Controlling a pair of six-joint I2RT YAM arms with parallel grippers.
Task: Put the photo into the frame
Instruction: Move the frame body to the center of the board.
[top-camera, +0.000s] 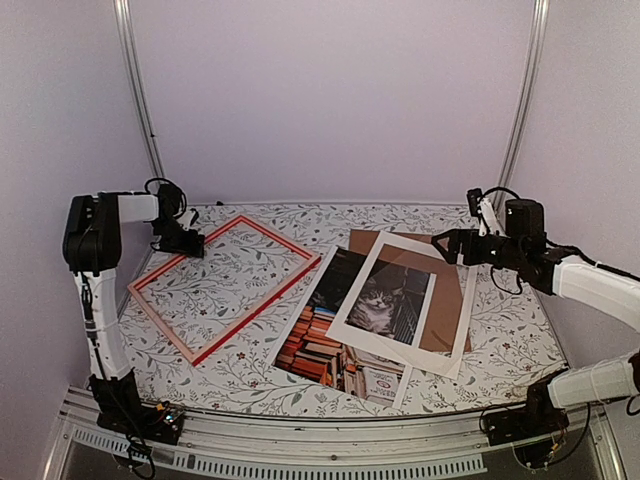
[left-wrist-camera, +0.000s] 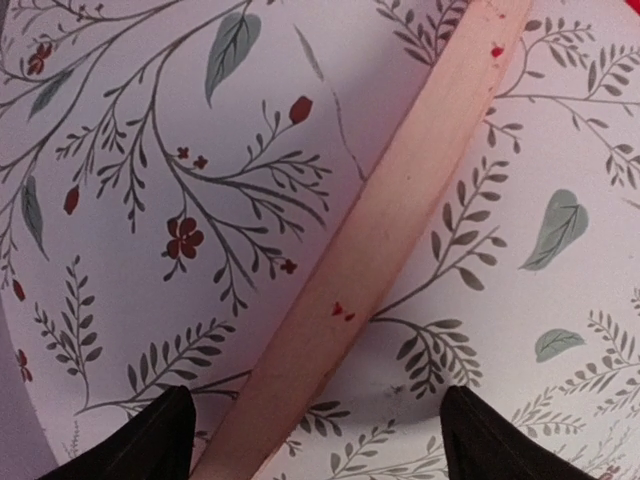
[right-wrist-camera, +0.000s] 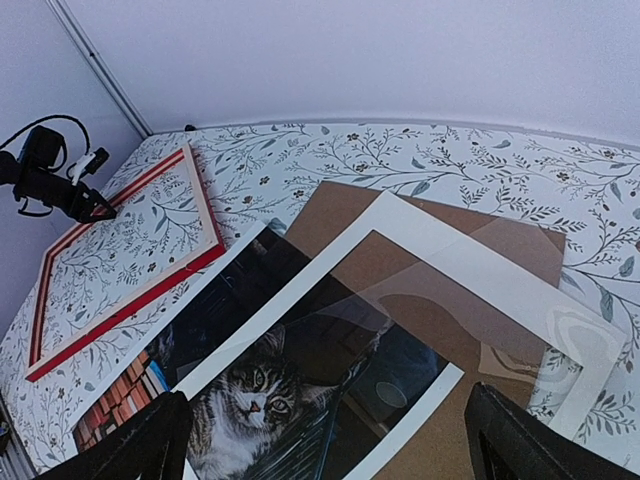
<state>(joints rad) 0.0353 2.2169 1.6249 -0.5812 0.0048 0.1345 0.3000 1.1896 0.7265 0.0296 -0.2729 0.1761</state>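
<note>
At far left lies the frame (top-camera: 257, 309) (thin, red front, pale wood sides). One rail runs between the left gripper's (left-wrist-camera: 315, 420) spread, unclenched fingers.

A large, thin-railed rectangular frame (top-camera: 258, 310) (left-wrist-camera: 390, 220) (right-wrist-camera: 125, 312) lies flat under the left gripper (top-camera: 188, 248) (left-wrist-camera: 310, 425). One pale wood rail passes between its spread fingers, and the rails farther from it show bright red. The photo (top-camera: 320, 340) (right-wrist-camera: 250, 400), a print of a grey-white tabby cat above stacked orange, red and white books, lies flat and partly covered, ahead of and below the wide-spread right gripper (top-camera: 445, 245) (right-wrist-camera: 325, 440), just beside the frame's corner.
</note>
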